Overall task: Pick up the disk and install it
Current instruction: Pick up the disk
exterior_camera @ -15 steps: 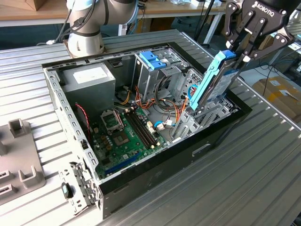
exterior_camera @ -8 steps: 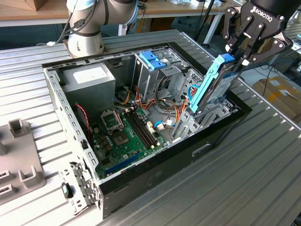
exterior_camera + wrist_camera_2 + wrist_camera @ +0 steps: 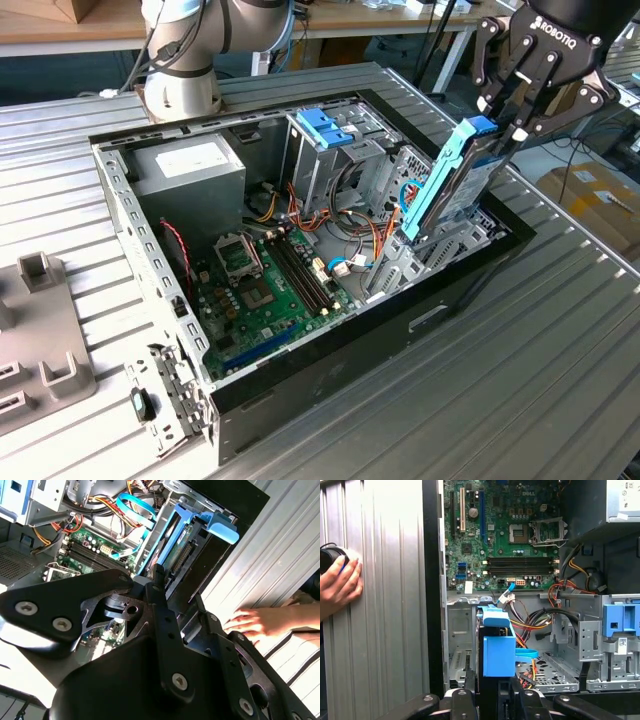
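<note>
I saw the ribbed surface [image 3: 560,330] carrying the open case [image 3: 330,350]. At the case's end on the exterior view's right, the disk [image 3: 447,185] stood tilted. Its lower end sat down inside the case and its upper end was clamped in the end effector [image 3: 503,128]. A person's hand [image 3: 340,587] rested on the surface beside the case.
</note>
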{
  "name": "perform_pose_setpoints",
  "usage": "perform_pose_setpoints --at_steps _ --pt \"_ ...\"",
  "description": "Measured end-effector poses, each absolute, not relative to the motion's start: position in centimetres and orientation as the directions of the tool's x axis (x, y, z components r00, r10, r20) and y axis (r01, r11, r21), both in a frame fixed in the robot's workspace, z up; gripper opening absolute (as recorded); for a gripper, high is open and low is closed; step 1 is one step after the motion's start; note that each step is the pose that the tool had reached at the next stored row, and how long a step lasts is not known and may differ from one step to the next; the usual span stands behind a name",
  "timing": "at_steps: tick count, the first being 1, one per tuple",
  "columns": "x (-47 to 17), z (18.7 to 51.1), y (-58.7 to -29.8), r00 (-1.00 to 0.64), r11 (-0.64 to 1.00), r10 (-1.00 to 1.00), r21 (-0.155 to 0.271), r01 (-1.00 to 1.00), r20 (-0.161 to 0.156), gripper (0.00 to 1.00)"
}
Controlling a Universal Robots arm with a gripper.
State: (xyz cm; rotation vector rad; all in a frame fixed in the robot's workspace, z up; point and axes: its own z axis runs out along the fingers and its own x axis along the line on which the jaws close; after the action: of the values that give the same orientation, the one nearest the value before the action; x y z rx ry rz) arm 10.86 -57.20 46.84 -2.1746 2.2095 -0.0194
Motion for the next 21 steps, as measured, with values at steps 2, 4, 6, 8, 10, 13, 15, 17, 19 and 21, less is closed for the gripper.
perform_pose_setpoints --at_steps 2,4,6,8,10,13,15,17,19,21 --pt "10.86 46.84 -57.20 -0.015 0.016 -1.000 -0.038 -0.999 -0.021 0.35" --pt "10.86 46.83 -57.20 -0.016 0.016 -1.000 -0.038 -0.999 -0.021 0.35" --pt "10.86 46.82 -57.20 -0.016 0.016 -1.000 -0.038 -0.999 -0.021 0.35" --pt "10.86 46.80 -57.20 -0.016 0.016 -1.000 -0.038 -0.999 -0.021 0.35" --pt "10.86 46.67 -57.20 -0.015 0.016 -1.000 -0.039 -0.999 -0.021 0.35" --pt "10.86 46.24 -57.20 -0.015 0.016 -1.000 -0.043 -0.999 -0.021 0.35" --pt "10.86 46.13 -57.20 -0.015 0.016 -1.000 -0.044 -0.999 -0.021 0.35" --pt "10.86 46.12 -57.20 -0.015 0.016 -1.000 -0.044 -0.999 -0.021 0.35" --pt "10.86 46.11 -57.20 -0.015 0.016 -1.000 -0.044 -0.999 -0.021 0.35" --pt "10.86 46.12 -57.20 -0.015 0.016 -1.000 -0.044 -0.999 -0.021 0.35"
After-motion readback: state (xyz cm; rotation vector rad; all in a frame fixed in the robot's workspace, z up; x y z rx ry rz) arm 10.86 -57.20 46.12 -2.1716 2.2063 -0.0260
